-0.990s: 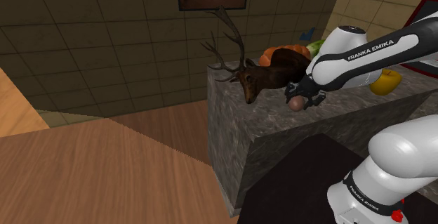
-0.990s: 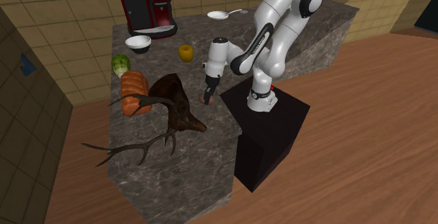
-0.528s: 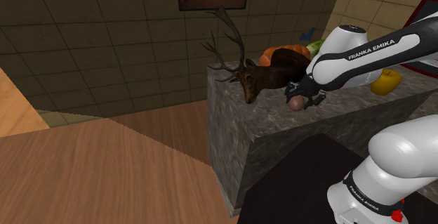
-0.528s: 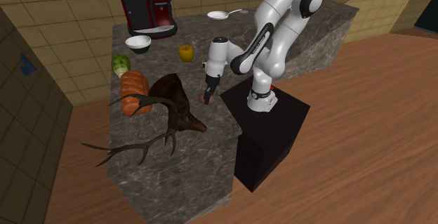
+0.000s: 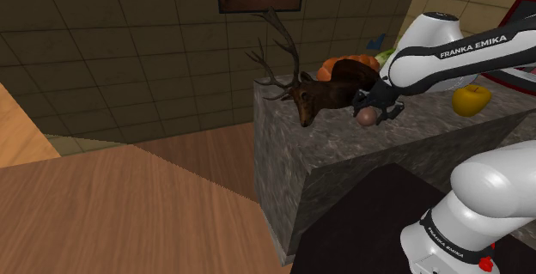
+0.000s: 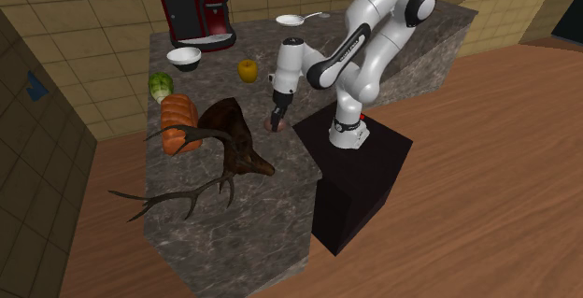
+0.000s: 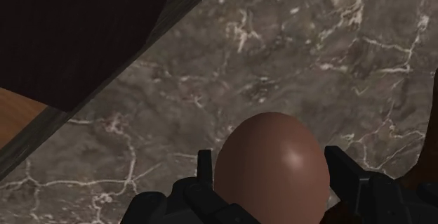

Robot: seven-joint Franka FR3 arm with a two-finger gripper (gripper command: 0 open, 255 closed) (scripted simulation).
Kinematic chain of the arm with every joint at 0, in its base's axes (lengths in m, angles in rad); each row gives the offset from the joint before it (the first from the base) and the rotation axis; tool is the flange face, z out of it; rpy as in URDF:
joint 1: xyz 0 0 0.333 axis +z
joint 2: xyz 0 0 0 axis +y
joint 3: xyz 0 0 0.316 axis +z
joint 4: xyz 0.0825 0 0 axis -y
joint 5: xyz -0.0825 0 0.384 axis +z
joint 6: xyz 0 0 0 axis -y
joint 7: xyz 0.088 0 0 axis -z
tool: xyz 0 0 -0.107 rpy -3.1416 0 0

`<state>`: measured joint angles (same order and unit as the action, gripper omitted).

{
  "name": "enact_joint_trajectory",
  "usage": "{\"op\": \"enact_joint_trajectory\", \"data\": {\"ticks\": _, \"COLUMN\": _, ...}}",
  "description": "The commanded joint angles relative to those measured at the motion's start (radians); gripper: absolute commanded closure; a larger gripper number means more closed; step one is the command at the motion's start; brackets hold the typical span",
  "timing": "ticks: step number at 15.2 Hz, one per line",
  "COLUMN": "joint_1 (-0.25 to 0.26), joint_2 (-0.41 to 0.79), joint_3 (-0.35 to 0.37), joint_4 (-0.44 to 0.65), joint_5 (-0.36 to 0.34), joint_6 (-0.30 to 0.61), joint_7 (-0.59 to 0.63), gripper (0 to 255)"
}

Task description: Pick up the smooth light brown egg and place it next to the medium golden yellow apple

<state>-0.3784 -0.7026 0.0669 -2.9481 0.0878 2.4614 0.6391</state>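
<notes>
Egg is sitting pinched in my tool. I'm holding it off the worktop so nothing is dragging on the way to the apple.

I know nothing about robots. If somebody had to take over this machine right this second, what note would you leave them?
Pincer: shut on the egg, one finger on each side.
Egg: held over the marble counter, beside the deer head.
Apple: yellow, on the same counter, well apart from the egg, towards the red coffee machine.
Done: egg grasped.
Left: carry it to the apple, set it down beside it, let go.
</notes>
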Motion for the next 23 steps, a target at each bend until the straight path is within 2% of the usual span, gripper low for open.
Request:
{"op": "enact_joint_trajectory", "data": {"ticks": 1, "joint_1": -0.001, "joint_2": -0.025, "joint_3": 0.000, "joint_4": 0.016, "joint_5": -0.002, "joint_6": -0.042, "joint_7": 0.002, "gripper": 255}}
{"op": "enact_joint_trajectory", "data": {"ticks": 11, "joint_1": -0.006, "joint_2": -0.106, "joint_3": -0.006, "joint_4": 0.113, "joint_5": -0.012, "joint_6": -0.219, "joint_7": 0.007, "gripper": 255}}
{"op": "enact_joint_trajectory", "data": {"ticks": 23, "joint_1": -0.011, "joint_2": -0.146, "joint_3": -0.012, "joint_4": 0.254, "joint_5": -0.021, "joint_6": -0.401, "joint_7": 0.011, "gripper": 255}}
